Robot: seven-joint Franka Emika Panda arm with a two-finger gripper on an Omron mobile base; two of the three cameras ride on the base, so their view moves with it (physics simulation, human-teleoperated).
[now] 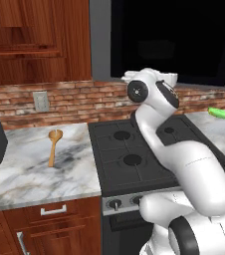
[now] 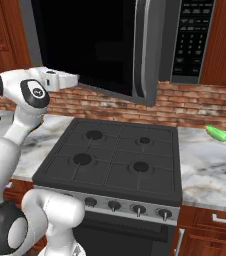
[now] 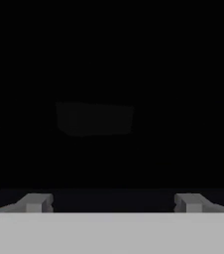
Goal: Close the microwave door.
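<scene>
– What is around the stove [image 2: 115, 155]?

– A wooden spoon [image 1: 54, 145] lies on the marble tabletop [image 1: 30, 169] to its left, a green cucumber [image 2: 216, 133] to its right.

– And the microwave [image 2: 135, 40]?

– It hangs above the stove. The microwave door [image 2: 110, 47] stands swung out toward the room, its tall handle strip [image 2: 146, 50] upright.

– The end effector [image 3: 113, 202]?

– Its fingers [image 3: 37, 202] are spread wide – holding nothing, close to the black glass.

Brick backsplash [image 1: 84, 102]; marble counter [image 1: 30, 169]; reddish cabinets [image 1: 35, 40]
</scene>
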